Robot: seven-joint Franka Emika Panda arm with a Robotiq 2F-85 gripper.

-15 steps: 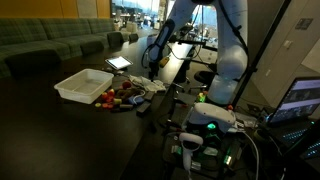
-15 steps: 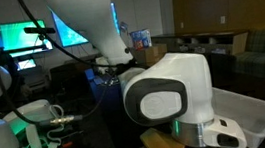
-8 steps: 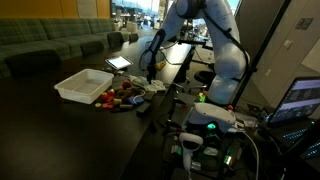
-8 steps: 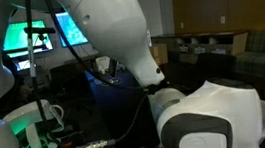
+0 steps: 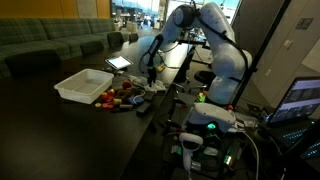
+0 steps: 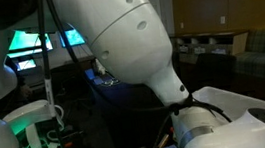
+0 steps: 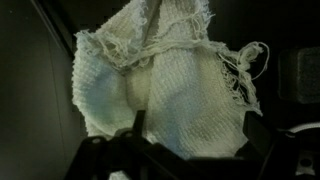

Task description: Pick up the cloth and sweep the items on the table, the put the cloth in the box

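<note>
While hanging wide open just above the cloth [image 7: 160, 85], set for the grasp.
From the left in an exterior view: box [image 5: 61, 88] on the black tabletop [image 5: 40, 130], items [image 5: 118, 97] heaped just beside it, cloth at their right edge, directly under the end effector [image 5: 147, 74], jaws spread, nothing pinched. Best to come straight down, centre on the bunched middle of the fabric rather than the frayed edge seen in the wrist view, reach the tabletop before closing, and stay clear of the items. No brand, label or writing legible anywhere except 'EMIKA' on the robot base; tablet [image 5: 118, 62] bright but unreadable.
</note>
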